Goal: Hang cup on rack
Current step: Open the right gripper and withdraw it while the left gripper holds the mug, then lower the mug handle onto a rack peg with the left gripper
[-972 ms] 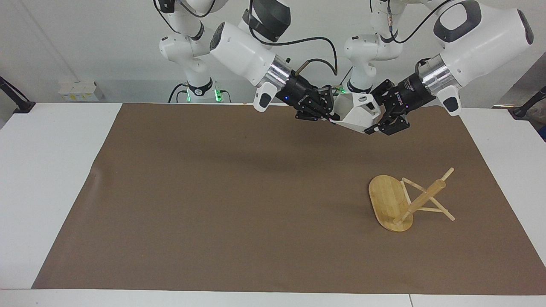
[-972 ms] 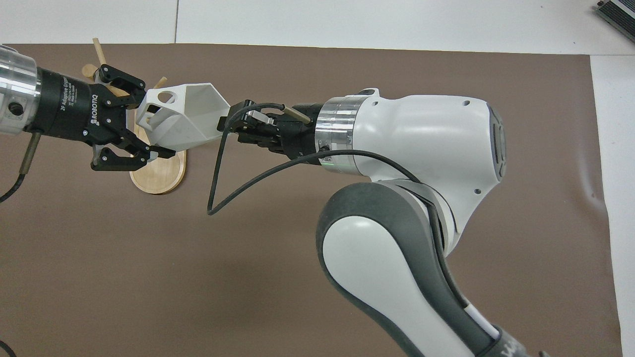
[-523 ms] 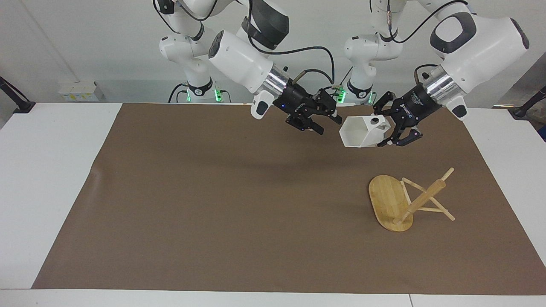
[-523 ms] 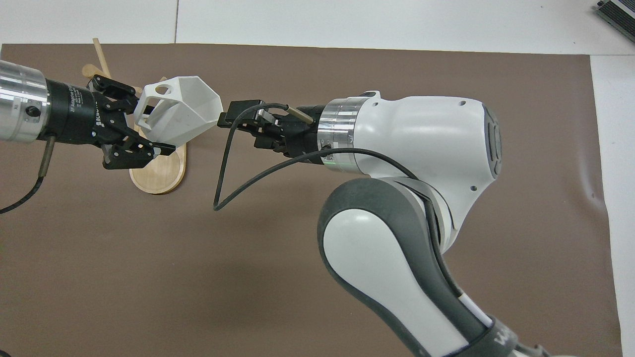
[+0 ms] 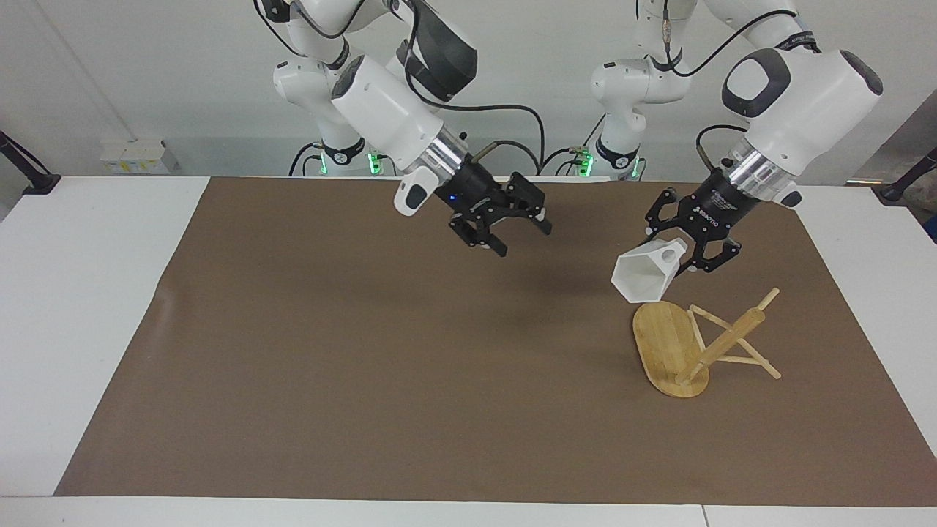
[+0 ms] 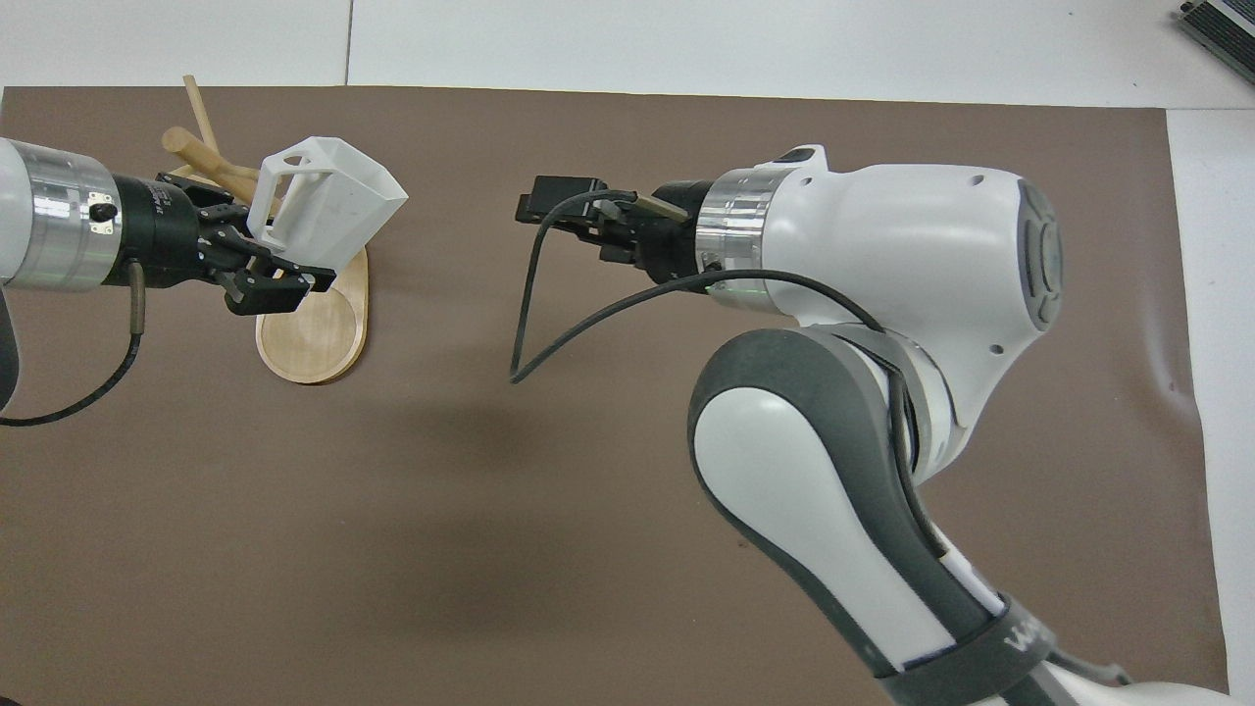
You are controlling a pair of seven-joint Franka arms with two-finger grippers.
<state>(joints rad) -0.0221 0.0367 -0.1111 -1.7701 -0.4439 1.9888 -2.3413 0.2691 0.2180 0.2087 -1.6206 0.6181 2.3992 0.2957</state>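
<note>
The white faceted cup (image 5: 648, 274) hangs in the air, held by its handle end in my left gripper (image 5: 684, 256), mouth tilted down toward the table. It is high above the table. The bamboo rack (image 5: 666, 348) stands upright on its flat base toward the left arm's end of the mat, its post (image 5: 725, 340) and pegs rising up off the mat. In the overhead view the cup (image 6: 328, 201) covers part of the rack (image 6: 314, 328), with the left gripper (image 6: 270, 235) beside it. My right gripper (image 5: 521, 236) is open and empty over the middle of the mat, also in the overhead view (image 6: 534, 206).
A brown mat (image 5: 366, 366) covers most of the white table (image 5: 73, 293). A black cable (image 6: 529, 324) loops from the right arm's wrist over the mat.
The right gripper let go of the cup and drew back toward its own end. The left gripper carried the cup down over the rack and tilted its mouth downward.
</note>
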